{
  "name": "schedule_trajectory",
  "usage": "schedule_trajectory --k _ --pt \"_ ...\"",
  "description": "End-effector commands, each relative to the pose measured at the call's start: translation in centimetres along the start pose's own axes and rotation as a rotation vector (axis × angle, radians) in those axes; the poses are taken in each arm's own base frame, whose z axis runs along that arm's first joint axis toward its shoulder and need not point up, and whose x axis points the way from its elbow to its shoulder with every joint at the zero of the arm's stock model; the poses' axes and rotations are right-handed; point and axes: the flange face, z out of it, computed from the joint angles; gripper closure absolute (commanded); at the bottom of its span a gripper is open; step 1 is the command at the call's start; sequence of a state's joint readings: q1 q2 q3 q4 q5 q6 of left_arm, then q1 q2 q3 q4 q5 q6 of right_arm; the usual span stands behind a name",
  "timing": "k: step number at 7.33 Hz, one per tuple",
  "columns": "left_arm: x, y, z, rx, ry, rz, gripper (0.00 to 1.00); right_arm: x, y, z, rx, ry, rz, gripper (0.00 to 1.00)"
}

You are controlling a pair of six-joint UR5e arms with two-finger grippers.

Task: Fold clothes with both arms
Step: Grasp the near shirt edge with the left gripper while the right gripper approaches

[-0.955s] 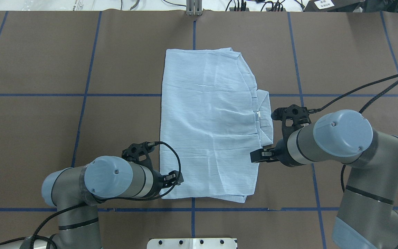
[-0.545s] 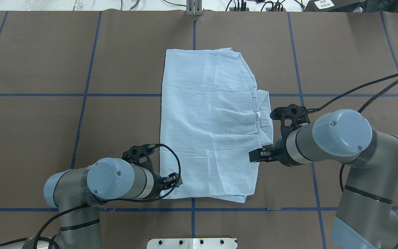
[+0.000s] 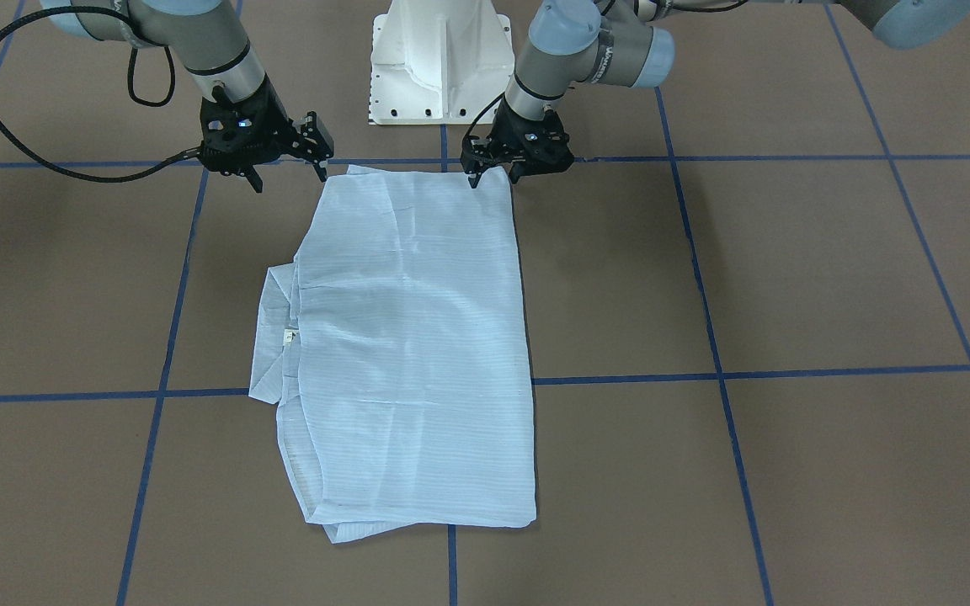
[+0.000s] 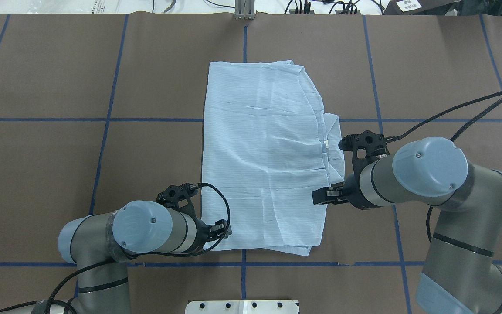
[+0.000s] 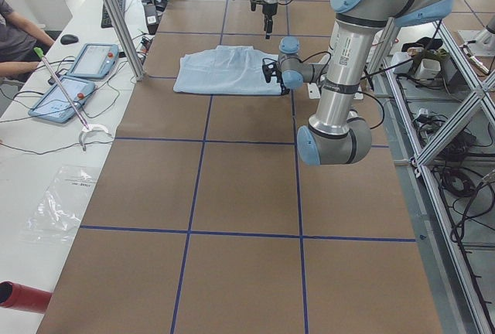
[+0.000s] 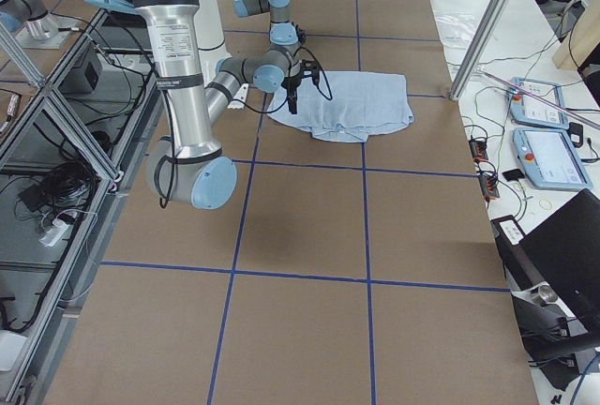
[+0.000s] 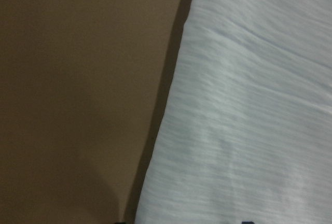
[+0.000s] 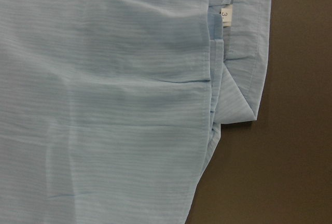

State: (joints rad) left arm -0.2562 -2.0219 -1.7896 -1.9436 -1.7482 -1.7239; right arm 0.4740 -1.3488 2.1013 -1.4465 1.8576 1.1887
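Observation:
The light blue striped shirt (image 4: 264,157) lies folded flat in a long rectangle in the middle of the brown table, its collar and white neck label (image 4: 327,144) at its right edge. It also shows in the front view (image 3: 409,337). My left gripper (image 4: 221,230) is low at the shirt's near-left corner, open, with its fingers on either side of that corner (image 3: 492,178). The left wrist view shows the cloth edge (image 7: 249,130) from very close. My right gripper (image 4: 320,197) is open and empty, and hovers by the shirt's near-right edge (image 3: 290,172). The right wrist view shows the collar and label (image 8: 225,15) from above.
Blue tape lines (image 4: 103,119) cross the brown table. The white pedestal base (image 3: 439,59) stands just in front of the shirt's near edge. Black cables loop from both wrists (image 4: 451,111). A side bench with tablets (image 5: 77,79) and an aluminium post (image 5: 116,17) lies beyond the far edge.
My left arm has drawn slightly toward the robot's base and settled at the shirt's near-left corner. My right gripper has edged a little left over the shirt's edge. The shirt has not moved.

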Motion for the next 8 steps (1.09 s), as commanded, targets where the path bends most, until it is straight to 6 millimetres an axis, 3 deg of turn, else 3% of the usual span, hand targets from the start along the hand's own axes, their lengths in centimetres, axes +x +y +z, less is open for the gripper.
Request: schedule_trajectory --k 1,4,6,8 --pt "-0.02 0.16 0.22 -0.003 -0.003 0.001 0.21 0.00 -0.02 0.05 0.000 0.001 -0.001 0.00" --pt "0.02 0.45 0.35 -0.007 -0.004 0.003 0.26 0.00 0.00 0.05 -0.002 0.000 -0.003 0.00" --pt "0.02 0.46 0.35 -0.008 -0.005 0.003 0.45 0.03 -0.01 0.12 -0.002 0.002 -0.005 0.00" --pt "0.05 0.48 0.28 -0.008 -0.003 0.005 0.54 0.03 -0.01 0.12 -0.002 0.002 -0.005 0.00"
